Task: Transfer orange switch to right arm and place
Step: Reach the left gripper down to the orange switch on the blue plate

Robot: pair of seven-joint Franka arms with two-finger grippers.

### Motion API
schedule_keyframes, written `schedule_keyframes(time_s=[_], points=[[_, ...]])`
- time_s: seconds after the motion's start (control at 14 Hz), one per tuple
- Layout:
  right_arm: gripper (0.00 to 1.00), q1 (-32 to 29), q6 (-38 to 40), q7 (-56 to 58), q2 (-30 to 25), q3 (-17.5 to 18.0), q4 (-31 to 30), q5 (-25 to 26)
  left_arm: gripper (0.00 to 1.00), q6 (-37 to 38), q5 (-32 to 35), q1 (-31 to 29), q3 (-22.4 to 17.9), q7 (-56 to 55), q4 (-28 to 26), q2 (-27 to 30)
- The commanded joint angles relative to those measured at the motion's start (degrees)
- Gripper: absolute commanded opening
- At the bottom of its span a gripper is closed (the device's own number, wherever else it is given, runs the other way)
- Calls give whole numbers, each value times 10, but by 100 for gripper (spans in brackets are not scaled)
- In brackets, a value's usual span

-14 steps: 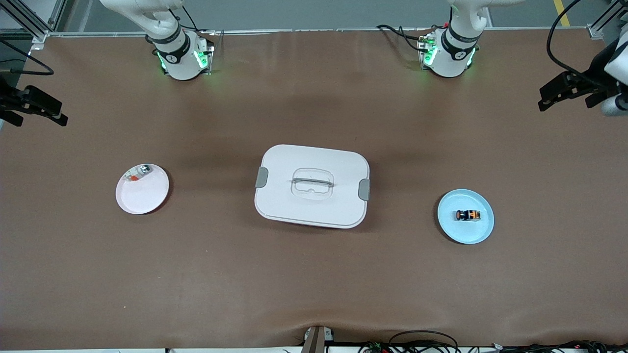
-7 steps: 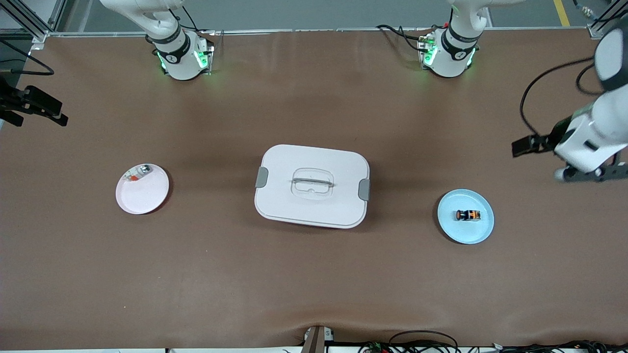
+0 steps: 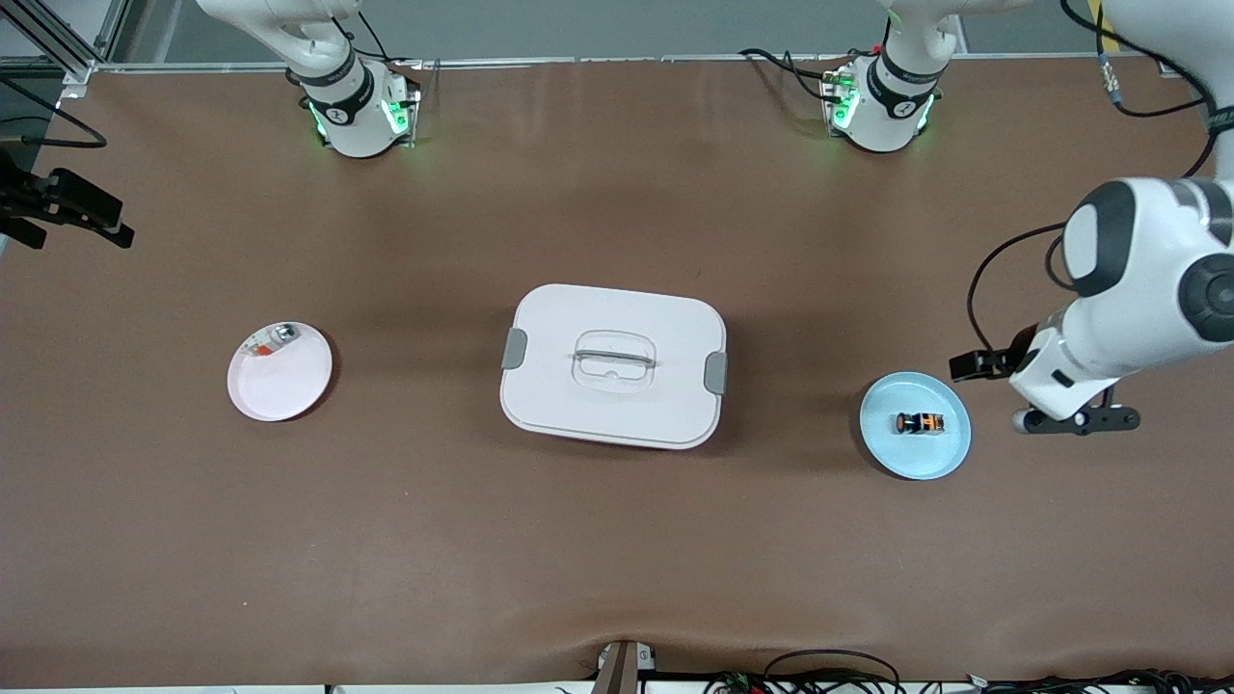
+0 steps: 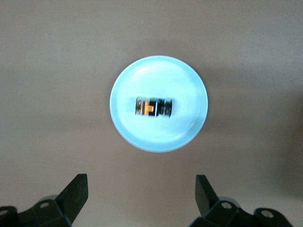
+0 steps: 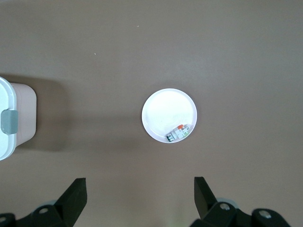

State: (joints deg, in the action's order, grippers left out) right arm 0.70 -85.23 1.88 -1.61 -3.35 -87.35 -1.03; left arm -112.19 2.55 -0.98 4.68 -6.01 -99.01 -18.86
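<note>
The orange switch [image 3: 918, 422] lies on its side in the middle of a light blue plate [image 3: 940, 458] toward the left arm's end of the table. It also shows in the left wrist view [image 4: 153, 106] on the plate [image 4: 184, 80]. My left gripper [image 4: 142, 189] is open and empty. It hangs over bare table beside the blue plate, with its white hand [image 3: 1060, 376] at that plate's edge. My right gripper [image 3: 120, 224] is open and empty and waits high at the right arm's end of the table; it shows in the right wrist view [image 5: 140, 191].
A white lidded box [image 3: 612, 366] with grey clips stands mid-table. A pale pink plate [image 3: 280, 390] toward the right arm's end holds a small silver-white part [image 3: 275, 337], also seen in the right wrist view [image 5: 178, 133]. Brown table mat lies all around.
My left arm has swung in from the table's edge and down to the blue plate. The right arm, the switch and both plates have not moved.
</note>
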Motion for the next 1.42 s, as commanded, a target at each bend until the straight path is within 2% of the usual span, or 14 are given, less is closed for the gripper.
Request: schedule_keyframes(time_s=[0.0, 0.43, 0.64, 1.0, 1.35], points=[[100, 4, 7, 0, 1, -1, 8, 7, 100, -70, 11, -2, 1, 6, -32, -25], [100, 4, 7, 0, 2, -1, 8, 7, 100, -162, 11, -3, 1, 7, -41, -95], [100, 4, 7, 0, 2, -1, 8, 7, 100, -182, 39, -4, 2, 6, -42, -112], [100, 4, 7, 0, 2, -1, 7, 7, 100, -245, 40, -13, 2, 6, -59, -137], [100, 4, 7, 0, 2, -1, 7, 7, 100, -267, 40, -13, 3, 6, -64, -151]])
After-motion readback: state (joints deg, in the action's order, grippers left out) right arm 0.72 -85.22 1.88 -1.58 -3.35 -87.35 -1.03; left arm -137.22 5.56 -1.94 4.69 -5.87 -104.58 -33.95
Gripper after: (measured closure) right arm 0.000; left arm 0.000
